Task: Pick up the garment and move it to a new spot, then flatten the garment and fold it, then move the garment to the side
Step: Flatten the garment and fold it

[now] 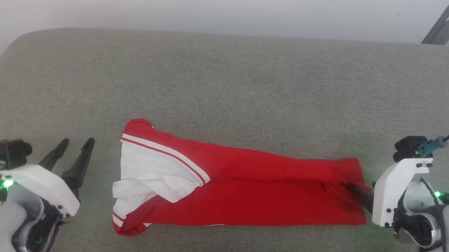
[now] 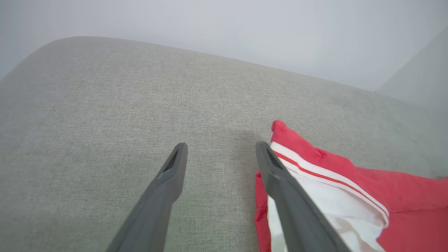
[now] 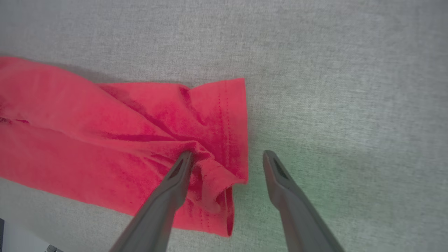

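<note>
The garment is a red jersey lying as a long folded band across the grey cushion, with a white, red-striped sleeve on top at its left end. My left gripper stands open to the left of that end, apart from the cloth. In the left wrist view the left gripper has nothing between its fingers, and the garment lies beside the right finger. My right gripper is at the garment's right hem. In the right wrist view the right gripper is open, its left finger resting over the rumpled hem of the garment.
The grey cushioned surface stretches wide behind and around the garment, with a rounded corner at the far left. A white wall runs along the back. A grey metal bracket leans at the upper right.
</note>
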Robot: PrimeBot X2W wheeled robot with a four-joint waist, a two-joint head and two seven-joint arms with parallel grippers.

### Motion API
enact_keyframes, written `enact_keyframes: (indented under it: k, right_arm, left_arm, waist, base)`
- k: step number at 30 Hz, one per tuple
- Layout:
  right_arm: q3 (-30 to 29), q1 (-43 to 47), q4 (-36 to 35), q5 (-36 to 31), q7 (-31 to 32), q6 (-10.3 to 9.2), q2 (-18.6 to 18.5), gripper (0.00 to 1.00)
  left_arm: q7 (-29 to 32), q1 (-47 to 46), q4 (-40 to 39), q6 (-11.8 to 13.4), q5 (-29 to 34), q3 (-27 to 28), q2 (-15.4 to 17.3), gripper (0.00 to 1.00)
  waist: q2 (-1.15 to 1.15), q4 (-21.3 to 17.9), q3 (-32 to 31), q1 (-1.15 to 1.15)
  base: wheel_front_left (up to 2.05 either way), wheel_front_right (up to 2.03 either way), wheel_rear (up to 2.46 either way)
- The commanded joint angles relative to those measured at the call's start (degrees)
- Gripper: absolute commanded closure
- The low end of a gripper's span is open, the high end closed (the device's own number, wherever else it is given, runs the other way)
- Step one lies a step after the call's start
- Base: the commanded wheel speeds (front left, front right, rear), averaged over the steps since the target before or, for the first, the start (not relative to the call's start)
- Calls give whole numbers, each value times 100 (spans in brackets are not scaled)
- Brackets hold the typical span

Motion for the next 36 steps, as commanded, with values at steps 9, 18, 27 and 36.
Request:
enact_keyframes:
  k: [9,18,27,36]
  right_arm:
    - [243,-224,515,199,-73,-6,-68,0]
    - [658,-444,1100,417,-106,-5,-183,0]
    - [976,-568,1508,778,-204,-5,-302,100]
    - [812,-513,1514,1191,-470,-5,-452,100]
  left_arm:
    - [-33,1167,287,-507,1632,2124,-944,0]
    - [-30,1991,110,-846,2917,3839,-1902,0]
    - [-31,2498,-466,-865,3380,4373,-2346,0]
    - [-31,2873,-886,-866,3526,4576,-2515,0]
  waist:
    - [0,168,-1,0]
    - [0,298,-1,0]
    - [0,411,-63,0]
    - [0,428,-180,0]
  base:
    - [0,0,0]
    - [0,0,0]
    - [0,0,0]
    - [0,0,0]
